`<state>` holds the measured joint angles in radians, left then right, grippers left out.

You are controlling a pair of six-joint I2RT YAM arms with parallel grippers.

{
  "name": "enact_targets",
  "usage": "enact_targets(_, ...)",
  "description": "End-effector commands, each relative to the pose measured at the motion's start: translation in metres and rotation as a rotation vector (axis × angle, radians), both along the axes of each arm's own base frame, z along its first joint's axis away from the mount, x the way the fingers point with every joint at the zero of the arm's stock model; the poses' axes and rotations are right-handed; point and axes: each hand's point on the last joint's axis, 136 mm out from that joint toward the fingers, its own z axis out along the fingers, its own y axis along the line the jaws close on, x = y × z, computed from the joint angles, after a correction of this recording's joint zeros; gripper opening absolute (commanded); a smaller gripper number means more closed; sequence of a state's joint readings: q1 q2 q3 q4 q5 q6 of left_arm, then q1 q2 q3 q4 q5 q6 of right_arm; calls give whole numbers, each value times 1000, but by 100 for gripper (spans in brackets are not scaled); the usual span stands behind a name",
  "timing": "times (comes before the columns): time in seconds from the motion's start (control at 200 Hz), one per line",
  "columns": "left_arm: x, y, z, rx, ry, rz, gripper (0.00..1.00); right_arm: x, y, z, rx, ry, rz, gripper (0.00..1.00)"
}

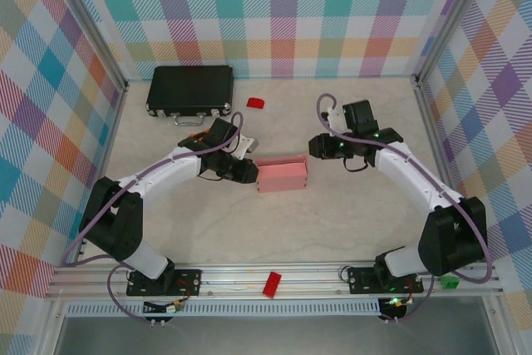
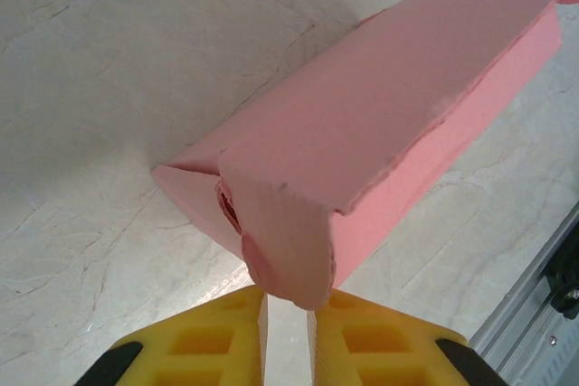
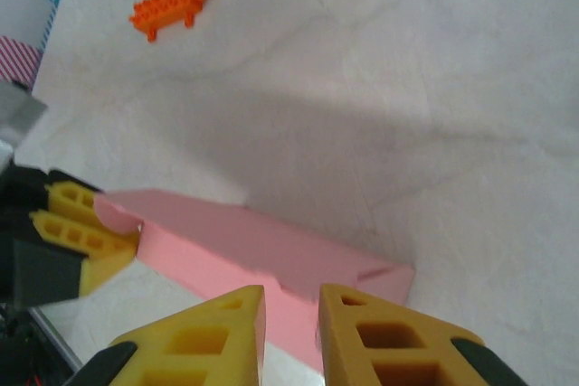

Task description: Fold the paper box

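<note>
The paper box [image 1: 281,175] is a light-pink, closed-up rectangular box lying mid-table. In the left wrist view, the box [image 2: 389,133] runs away to the upper right, and its rounded end flap hangs down onto my yellow fingertips. My left gripper [image 2: 287,300] is at the box's left end, nearly shut, with the flap's tip caught at the fingertips. In the top view it [image 1: 252,174] touches that end. My right gripper [image 3: 291,300] hovers high up by the box's [image 3: 253,246] right end, slightly open with nothing between its fingers. Seen from above, it [image 1: 314,147] is by the box's far right corner.
A black hard case [image 1: 190,91] lies at the back left. A small red block [image 1: 255,103] sits beside it. Another red block [image 1: 271,284] rests on the front rail. Plaid walls enclose the table on three sides.
</note>
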<state>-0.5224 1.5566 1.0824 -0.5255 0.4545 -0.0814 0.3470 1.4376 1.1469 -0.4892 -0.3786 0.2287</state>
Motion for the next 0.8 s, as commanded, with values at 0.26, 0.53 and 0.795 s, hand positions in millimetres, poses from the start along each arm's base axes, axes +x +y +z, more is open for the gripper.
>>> enact_targets(0.26, -3, -3, 3, 8, 2, -25, 19, 12, 19, -11, 29, 71, 63, 26)
enact_targets(0.53, -3, -3, 2, 13, 5, -23, 19, 1, 30, -29, 3, 124, 117, 27)
enact_targets(0.795, -3, -3, 0, 15, 9, -23, 19, -13, 27, -39, -26, 142, 138, 24)
